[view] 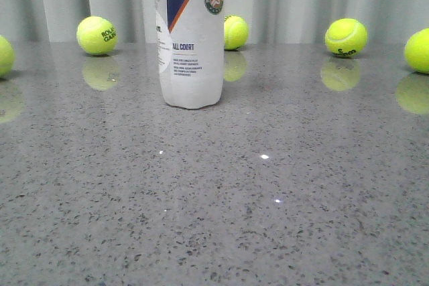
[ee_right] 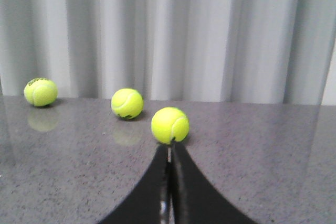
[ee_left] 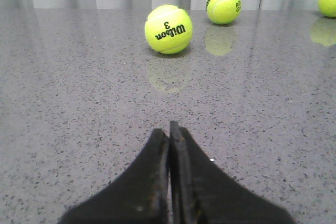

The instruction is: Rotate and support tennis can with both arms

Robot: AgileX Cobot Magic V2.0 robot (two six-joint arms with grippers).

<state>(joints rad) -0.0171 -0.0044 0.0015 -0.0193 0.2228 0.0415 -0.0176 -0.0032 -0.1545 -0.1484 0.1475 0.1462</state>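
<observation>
one can stands upright at the far middle of the table in the front view, long axis vertical, top cut off; balls sit well apart behind it on both sides, open room all round, no arm showing. left wrist view: left gripper pressed together over bare table, can not in sight, a ball far ahead. right wrist view: right gripper likewise closed, empty, pointing at a ball; which arm is nearer the can cannot be told.

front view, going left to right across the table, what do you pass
ball cut off at the left edge → ball with black lettering → tennis can → ball just behind the can → ball further right → ball at the right edge
</observation>
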